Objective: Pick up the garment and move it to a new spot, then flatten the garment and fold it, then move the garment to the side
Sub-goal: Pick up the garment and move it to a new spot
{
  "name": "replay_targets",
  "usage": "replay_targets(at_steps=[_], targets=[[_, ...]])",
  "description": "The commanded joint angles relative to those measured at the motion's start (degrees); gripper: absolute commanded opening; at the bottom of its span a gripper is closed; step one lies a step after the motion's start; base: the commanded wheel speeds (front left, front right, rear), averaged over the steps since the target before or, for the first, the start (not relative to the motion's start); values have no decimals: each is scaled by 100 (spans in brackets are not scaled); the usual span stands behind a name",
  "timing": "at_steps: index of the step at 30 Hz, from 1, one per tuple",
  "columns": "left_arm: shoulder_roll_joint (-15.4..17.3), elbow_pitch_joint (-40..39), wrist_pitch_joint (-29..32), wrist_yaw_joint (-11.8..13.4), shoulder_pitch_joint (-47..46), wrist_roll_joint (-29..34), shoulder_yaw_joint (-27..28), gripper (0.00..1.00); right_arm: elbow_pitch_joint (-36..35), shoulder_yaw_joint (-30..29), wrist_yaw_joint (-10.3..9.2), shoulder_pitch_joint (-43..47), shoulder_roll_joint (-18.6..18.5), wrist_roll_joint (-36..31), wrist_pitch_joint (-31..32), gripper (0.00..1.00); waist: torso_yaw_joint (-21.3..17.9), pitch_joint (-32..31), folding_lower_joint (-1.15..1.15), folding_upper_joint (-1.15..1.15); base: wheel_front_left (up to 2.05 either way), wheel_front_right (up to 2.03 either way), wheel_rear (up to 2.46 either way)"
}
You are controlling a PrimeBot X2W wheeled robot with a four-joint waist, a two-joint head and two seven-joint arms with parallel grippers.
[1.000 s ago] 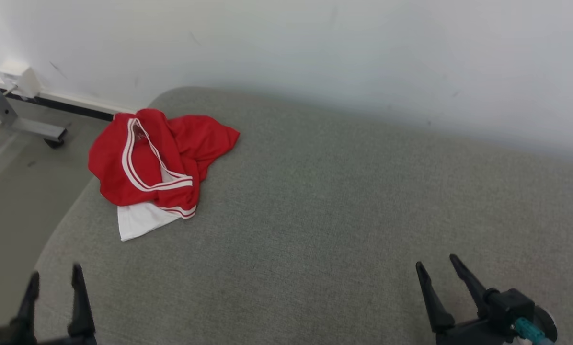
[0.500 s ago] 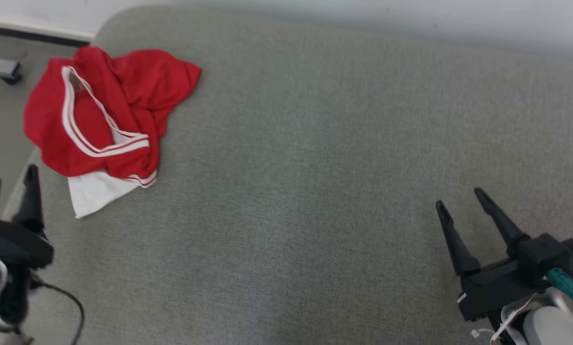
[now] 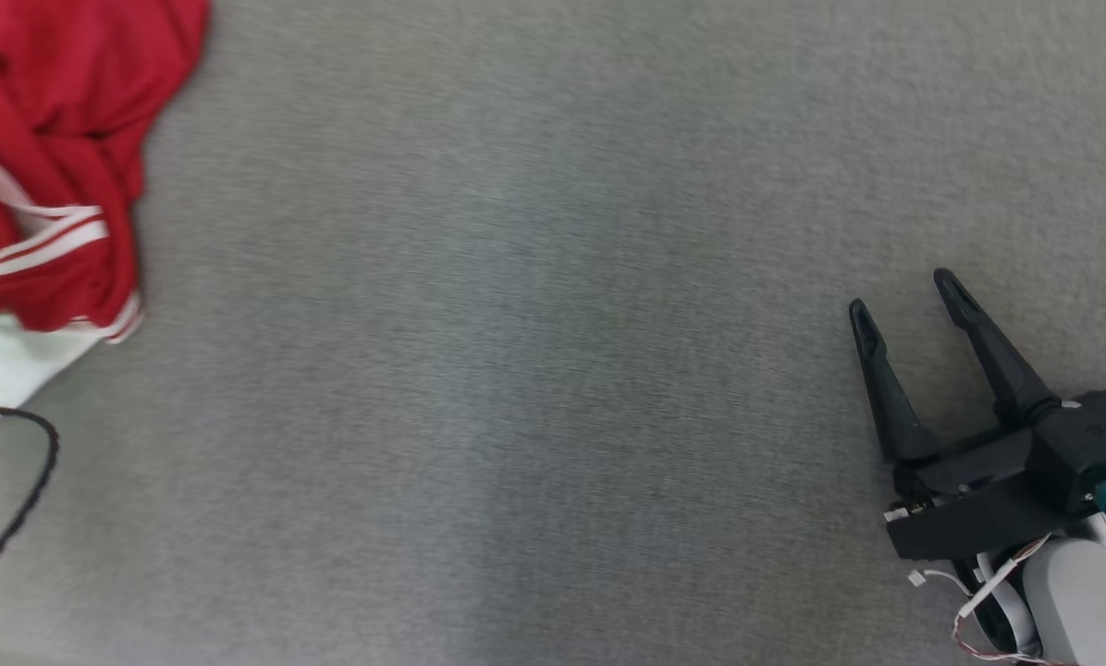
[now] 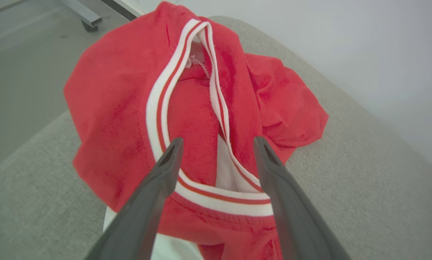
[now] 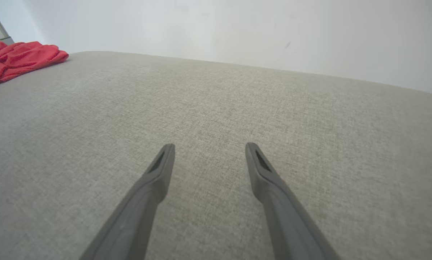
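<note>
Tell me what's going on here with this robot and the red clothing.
A two-armed robot is about to pick up a crumpled red garment with white stripes, lying near the edge of a grey cushioned surface. Its left gripper is open and pointed at the garment's striped band, gripping nothing yet. The right gripper is open over bare cushion, well away from the garment.

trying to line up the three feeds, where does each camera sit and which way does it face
Head view: on the head, looking steeply down at the grey cushion; open right gripper lower right, red garment at left edge.
Left wrist view: on the left wrist, looking along the open left gripper at the garment.
Right wrist view: on the right wrist, looking low across the cushion toward the wall, own fingers in front.
Head and right wrist views share the right gripper.
</note>
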Motion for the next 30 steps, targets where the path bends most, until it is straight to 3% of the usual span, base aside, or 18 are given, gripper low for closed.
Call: replay_targets(at_steps=[1, 7, 14, 15, 16, 23, 30], targets=[[17, 2, 55, 73, -109, -39, 48, 100, 63, -13, -15, -12, 25, -40, -3, 100, -467, 494, -1, -1, 0, 0, 0], [-8, 296, 520, 481, -36, -211, 161, 100, 138, -21, -16, -6, 120, -85, -91, 100, -758, 617, -1, -1, 0, 0, 0], [-17, 523, 805, 658, -40, -475, 311, 100, 265, -15, -16, -24, 218, -128, -166, 100, -923, 551, -1, -1, 0, 0, 0], [-17, 551, 827, 665, -11, -467, 298, 33, 285, -9, -16, -22, 233, -122, -181, 100, -930, 522, -1, -1, 0, 0, 0], [-9, 565, 840, 661, 21, -450, 280, 0, 295, 3, -16, -25, 250, -119, -194, 100, -936, 494, -1, -1, 0, 0, 0], [143, 424, 782, 466, 157, -376, 227, 0, 439, 69, -15, -33, 320, -63, -306, 100, -895, 82, -1, -1, 0, 0, 0], [368, 161, 826, 358, 163, -292, 166, 0, 781, 222, -15, -8, 449, 63, -472, 100, -818, -711, -1, -1, 0, 0, 0]])
